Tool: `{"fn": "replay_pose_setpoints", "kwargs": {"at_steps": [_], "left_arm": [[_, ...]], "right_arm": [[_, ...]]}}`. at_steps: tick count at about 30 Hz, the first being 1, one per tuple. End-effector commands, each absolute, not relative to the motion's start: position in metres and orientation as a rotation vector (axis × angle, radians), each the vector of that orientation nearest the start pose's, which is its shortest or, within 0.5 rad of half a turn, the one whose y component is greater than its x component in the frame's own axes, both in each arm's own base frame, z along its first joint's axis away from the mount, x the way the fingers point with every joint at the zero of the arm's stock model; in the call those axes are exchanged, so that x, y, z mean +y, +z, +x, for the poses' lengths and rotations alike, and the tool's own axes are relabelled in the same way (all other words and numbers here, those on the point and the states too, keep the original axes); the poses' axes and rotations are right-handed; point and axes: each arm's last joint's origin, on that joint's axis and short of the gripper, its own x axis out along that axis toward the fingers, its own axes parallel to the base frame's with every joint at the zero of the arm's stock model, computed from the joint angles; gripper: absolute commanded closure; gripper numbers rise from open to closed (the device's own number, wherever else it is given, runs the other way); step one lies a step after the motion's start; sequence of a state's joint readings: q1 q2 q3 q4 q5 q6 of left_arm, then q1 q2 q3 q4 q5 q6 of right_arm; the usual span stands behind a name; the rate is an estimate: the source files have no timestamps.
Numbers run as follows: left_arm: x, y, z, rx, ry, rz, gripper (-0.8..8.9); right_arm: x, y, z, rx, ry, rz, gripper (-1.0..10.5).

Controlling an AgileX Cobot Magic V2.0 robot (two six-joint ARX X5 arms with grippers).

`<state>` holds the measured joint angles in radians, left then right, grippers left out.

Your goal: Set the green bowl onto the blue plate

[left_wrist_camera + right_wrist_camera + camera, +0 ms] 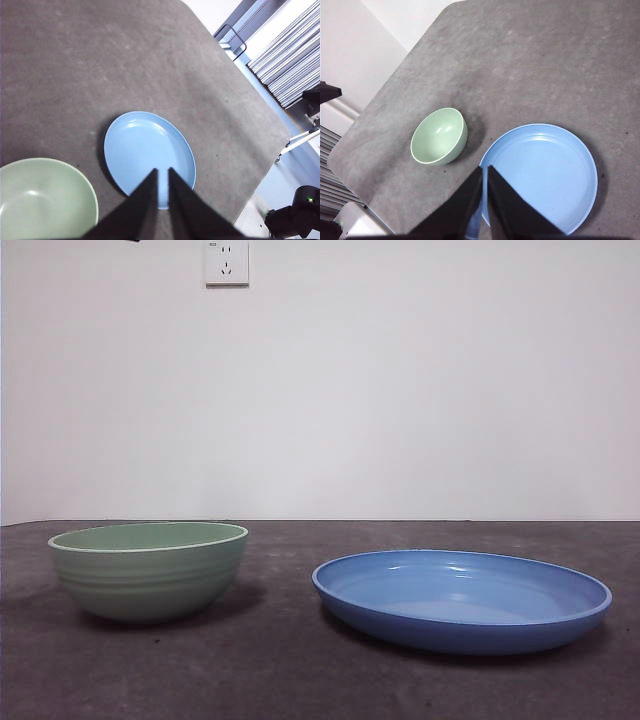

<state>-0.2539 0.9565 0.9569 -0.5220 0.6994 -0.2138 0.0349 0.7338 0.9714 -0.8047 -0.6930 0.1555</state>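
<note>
Bowl and plate sat apart on the grey table [300, 680]: the green bowl [148, 570] upright and empty, the blue plate [462, 598] beside it. Left gripper [162, 172] and right gripper [484, 170] hung high above, each nearly closed on nothing.

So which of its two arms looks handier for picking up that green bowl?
Probably the left. In its wrist view the green bowl fills a corner, close beside the left gripper. From the right gripper the bowl looks smaller and farther, with the blue plate nearer. Both hang empty, high up.
</note>
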Motion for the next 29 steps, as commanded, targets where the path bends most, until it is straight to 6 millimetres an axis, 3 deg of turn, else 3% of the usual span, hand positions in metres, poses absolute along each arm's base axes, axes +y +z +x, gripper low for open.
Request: {"fn": "replay_pose_setpoints", "kwargs": {"at_steps": [1,5,6,9,13,20,29], "left_arm": [[-0.067,0.341,0.181,0.597,-0.894,-0.282,6.37],[-0.067,0.341,0.181,0.589,-0.899,-0.266,3.93],[-0.067,0.341,0.181,0.589,-0.899,-0.265,3.0],[-0.067,0.341,0.181,0.588,-0.899,-0.265,1.63],[-0.067,0.341,0.181,0.588,-0.899,-0.265,1.47],[-0.066,0.338,0.182,0.622,-0.872,-0.276,1.58],[-0.06,0.31,0.201,0.817,-0.612,-0.253,1.58]], "right_arm": [[0.023,0.353,0.123,0.579,0.682,0.309,9.3],[0.023,0.353,0.123,0.576,0.686,0.296,8.6],[0.023,0.353,0.123,0.576,0.686,0.296,7.4],[0.023,0.353,0.123,0.576,0.686,0.296,4.7],[0.023,0.353,0.123,0.576,0.685,0.296,3.4],[0.023,0.353,0.123,0.575,0.686,0.296,3.4],[0.023,0.353,0.123,0.575,0.687,0.297,3.4]]}}
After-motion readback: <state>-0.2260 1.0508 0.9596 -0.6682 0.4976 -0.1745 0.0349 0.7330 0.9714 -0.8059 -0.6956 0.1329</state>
